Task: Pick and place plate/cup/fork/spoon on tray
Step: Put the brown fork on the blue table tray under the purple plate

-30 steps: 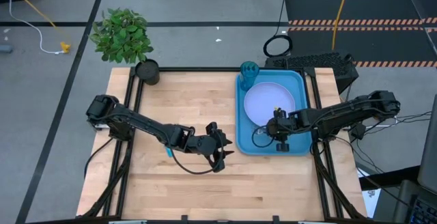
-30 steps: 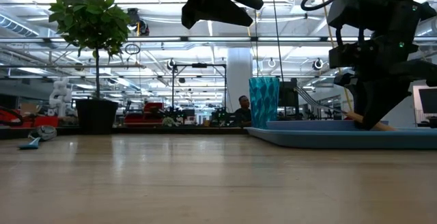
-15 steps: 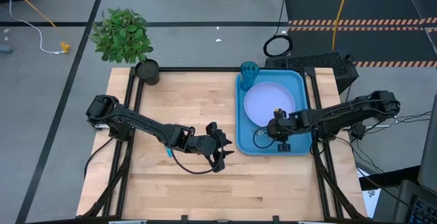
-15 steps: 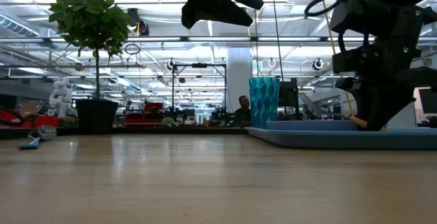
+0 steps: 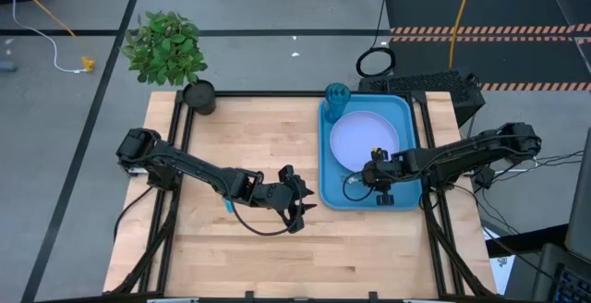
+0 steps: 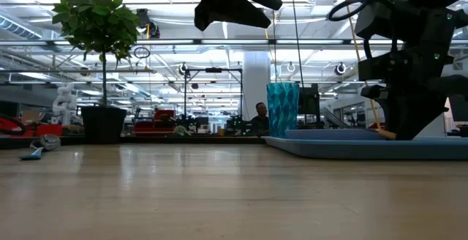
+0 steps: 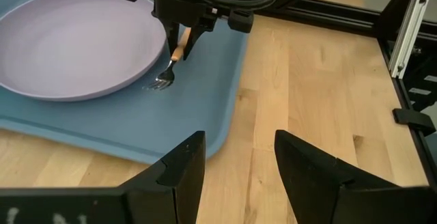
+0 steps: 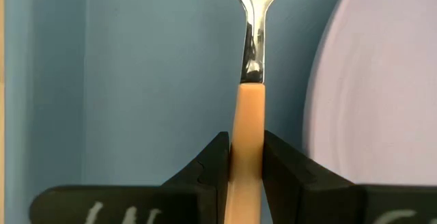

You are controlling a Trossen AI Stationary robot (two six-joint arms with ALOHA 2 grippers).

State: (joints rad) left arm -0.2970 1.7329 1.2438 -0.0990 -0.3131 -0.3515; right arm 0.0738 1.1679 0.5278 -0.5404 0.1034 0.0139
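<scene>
The bright blue tray (image 5: 404, 192) lies at the table's right. The lavender plate (image 5: 364, 137) rests flat in it, and the teal cup (image 5: 337, 94) stands in its far left corner. My right gripper (image 5: 376, 170) is low over the tray beside the plate's near rim, shut on the orange-handled fork (image 7: 171, 63). My left gripper (image 5: 303, 201) hangs open and empty above the middle of the table, left of the tray. The spoon (image 5: 228, 206) lies on the wood under the left arm and also shows in the low view (image 6: 35, 151). My right gripper pinches the fork's orange handle (image 8: 247, 125) between its two fingers (image 8: 216, 161), which lie across the handle and come from above. The fork slants down from the fingers. Its tines (image 7: 160, 82) are at the plate's near rim; I cannot tell whether they touch it.
A dark pot with a green plant (image 5: 198, 96) stands at the table's far left corner. Bare wood (image 5: 249, 137) lies between the plant and the tray. The tray's near part (image 5: 360, 201) holds nothing but the right gripper.
My right gripper has sunk a little toward the tray with the fork, still shut on its handle.
</scene>
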